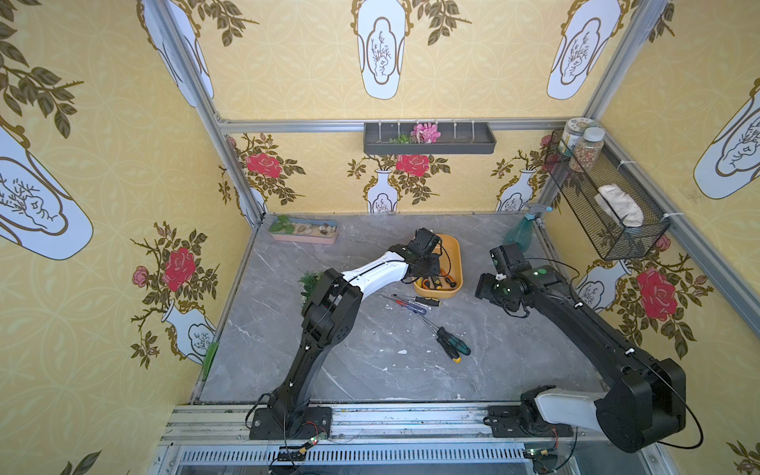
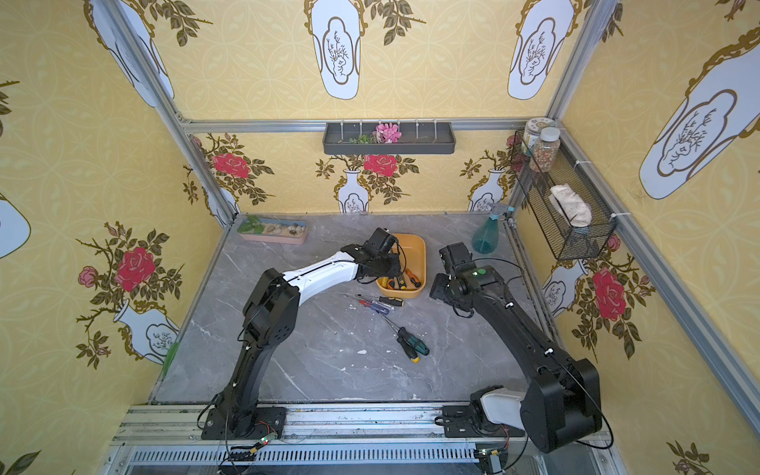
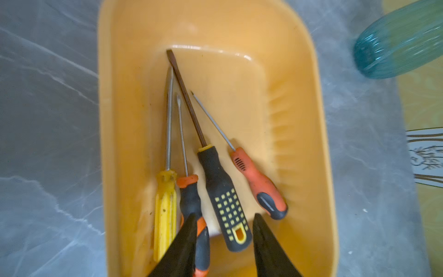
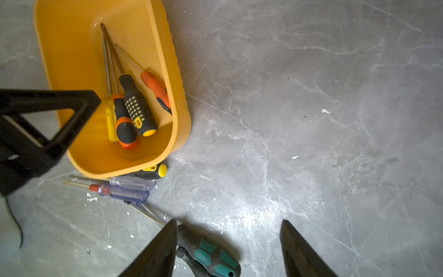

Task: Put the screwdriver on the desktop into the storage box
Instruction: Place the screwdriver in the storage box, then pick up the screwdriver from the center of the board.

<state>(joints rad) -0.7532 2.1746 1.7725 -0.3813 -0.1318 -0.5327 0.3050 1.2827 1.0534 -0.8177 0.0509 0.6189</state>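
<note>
**Drop-off at the box; five screwdrivers not yet stowed**

Large flat grey marble-patterned desktop (image 1: 370,370), thin white veins. The orange-yellow plastic storage box (image 1: 453,246), rectangular with rounded corners, stands on it toward the back, between the two wrists.

Left gripper (image 3: 224,215): over the near end of the box, fingers parted. There is a gap on either side of the handle lying beneath, and it pinches nothing as far as the wrist view shows. Right gripper (image 4: 229,223): above bare desktop beside the box, fingers spread wide, empty.

Step, my reading: release of one screwdriver into the box. The next move calls for raising the left gripper clear of the box wall, then picking from the desktop. The group by the box lies tightly packed, so a clean pinch on one handle looks awkward. The teal pair lies close by the right gripper and looks the easier take.

Containers and contents:
- Black wire basket (image 1: 633,242) on the side wall: two jars and a pale crumpled bundle.
- Long dark grey wall tray (image 1: 452,147): a pink flower and green sprigs.
- Storage box: four screwdrivers, tips toward the far end.
  - yellow clear-handled screwdriver (image 3: 165,211)
  - orange-and-black-handled screwdriver (image 3: 191,191)
  - black screwdriver with yellow squares (image 3: 225,199)
  - orange screwdriver with grey end (image 3: 259,182)
- Pink tray (image 1: 304,239): pebbles and green leaves.

On the desktop:
- black-and-yellow-handled screwdriver (image 4: 153,171), hard by the box's near wall; touching or not, cannot tell
- two clear-handled screwdrivers (image 4: 131,183), just beside it
- teal-and-black screwdriver pair (image 4: 208,251), nearer the front
</note>
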